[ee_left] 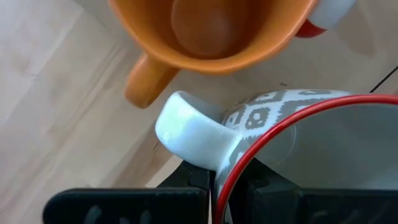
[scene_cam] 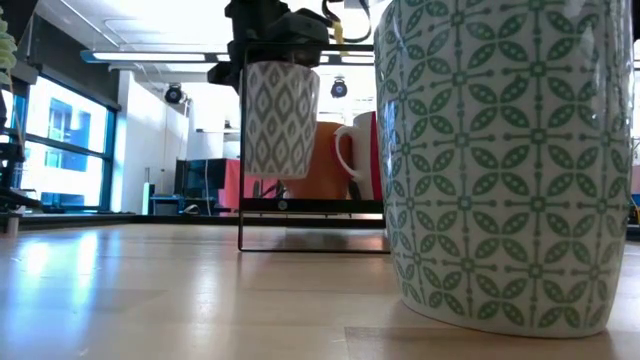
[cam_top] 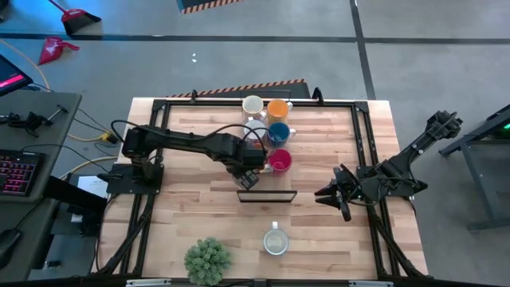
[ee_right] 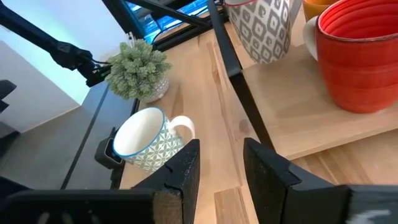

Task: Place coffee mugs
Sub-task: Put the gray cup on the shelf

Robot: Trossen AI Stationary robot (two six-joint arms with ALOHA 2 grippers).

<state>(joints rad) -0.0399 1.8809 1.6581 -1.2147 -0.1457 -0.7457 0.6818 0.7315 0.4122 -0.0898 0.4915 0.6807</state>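
My left gripper (cam_top: 249, 174) is shut on a grey-and-white patterned mug with a red rim (scene_cam: 280, 115), held in the air over the near edge of a black-framed wooden shelf (ee_right: 292, 134). White (cam_top: 253, 104), orange (cam_top: 277, 109), blue (cam_top: 278, 133) and red-pink (cam_top: 280, 161) mugs stand on their bases on that shelf. The orange mug (ee_left: 211, 37) sits beyond the held one. A green-patterned mug (cam_top: 275, 239) stands on the table near the near edge. My right gripper (ee_right: 217, 168) is open and waits at the table's right side, touching nothing. My left gripper holds the patterned mug by its wall at the red rim (ee_left: 225, 180), right beside the white handle (ee_left: 193, 134). One finger is inside the mug and one outside, coming from above and pointing down. The mug hangs upright below the fingers, lifted clear of the shelf.
A green spiky plant ball in a small pot (cam_top: 207, 259) stands at the near edge, left of the green-patterned mug. The thin black frame (scene_cam: 310, 215) of the shelf rises under the held mug. Bare wood (cam_top: 191, 207) lies to the left and near side of the shelf.
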